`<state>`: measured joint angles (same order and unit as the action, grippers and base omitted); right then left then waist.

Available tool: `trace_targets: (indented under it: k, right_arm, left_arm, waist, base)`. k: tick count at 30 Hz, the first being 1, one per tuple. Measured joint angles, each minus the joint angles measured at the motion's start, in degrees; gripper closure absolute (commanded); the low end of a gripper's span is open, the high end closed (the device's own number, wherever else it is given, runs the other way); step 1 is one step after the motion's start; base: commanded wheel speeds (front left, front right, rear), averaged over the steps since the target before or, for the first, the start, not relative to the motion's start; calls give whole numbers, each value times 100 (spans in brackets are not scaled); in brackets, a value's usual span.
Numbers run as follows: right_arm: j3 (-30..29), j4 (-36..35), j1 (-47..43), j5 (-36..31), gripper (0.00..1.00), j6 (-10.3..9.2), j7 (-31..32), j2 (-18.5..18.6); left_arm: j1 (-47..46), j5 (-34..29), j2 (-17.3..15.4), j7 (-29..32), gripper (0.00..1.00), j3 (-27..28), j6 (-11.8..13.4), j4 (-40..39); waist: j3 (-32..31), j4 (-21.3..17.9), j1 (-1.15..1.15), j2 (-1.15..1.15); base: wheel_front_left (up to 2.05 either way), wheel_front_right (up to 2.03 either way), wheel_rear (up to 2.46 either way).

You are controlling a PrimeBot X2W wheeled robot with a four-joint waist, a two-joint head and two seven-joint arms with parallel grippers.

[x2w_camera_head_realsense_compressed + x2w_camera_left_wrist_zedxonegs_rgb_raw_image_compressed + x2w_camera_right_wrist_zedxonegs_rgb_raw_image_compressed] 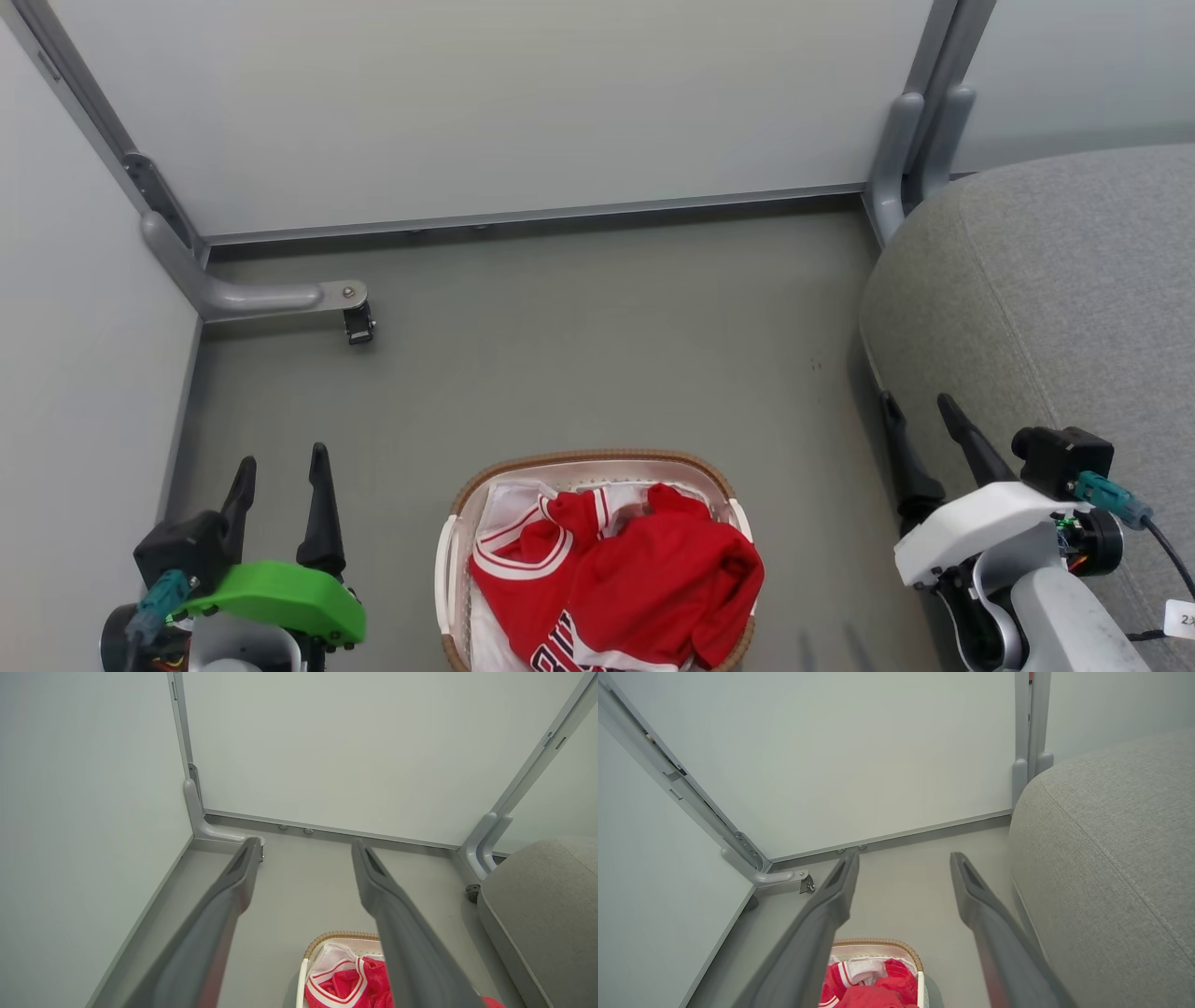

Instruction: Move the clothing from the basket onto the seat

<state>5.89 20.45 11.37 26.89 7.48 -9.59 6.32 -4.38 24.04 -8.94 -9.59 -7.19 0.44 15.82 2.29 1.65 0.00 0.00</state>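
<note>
Head cam sits high, faces forward and down: basket point(579, 459) near centre, seat point(1046, 280) right. Left wrist cam looks along left gripper point(306, 847) from near left toward far wall point(327, 742). Right wrist cam looks along right gripper point(903, 856), close beside seat. All share basket's far rim, floor point(607, 355), far wall.

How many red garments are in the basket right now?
2, as far as I can tell: a jersey with striped trim on the left of the basket, and a plain red piece bunched on its right. More may be hidden underneath.
</note>
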Motion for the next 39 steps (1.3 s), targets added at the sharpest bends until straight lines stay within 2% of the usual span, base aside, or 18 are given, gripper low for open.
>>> trace_targets:
  k: [14, 39]
  right_arm:
    - [-119, 180, -20, -740, 0, 1, -176, -94]
    - [-163, 242, -139, -1862, 0, 2, -458, -205]
  left_arm:
    - [170, -693, 109, -168, 0, 118, 33, -45]
    - [375, -1887, 316, -461, 0, 305, -125, -38]
  waist:
    - [29, 31, 0, 0]
    - [56, 38, 0, 0]
  base:
    - [0, 0, 0]
    - [0, 0, 0]
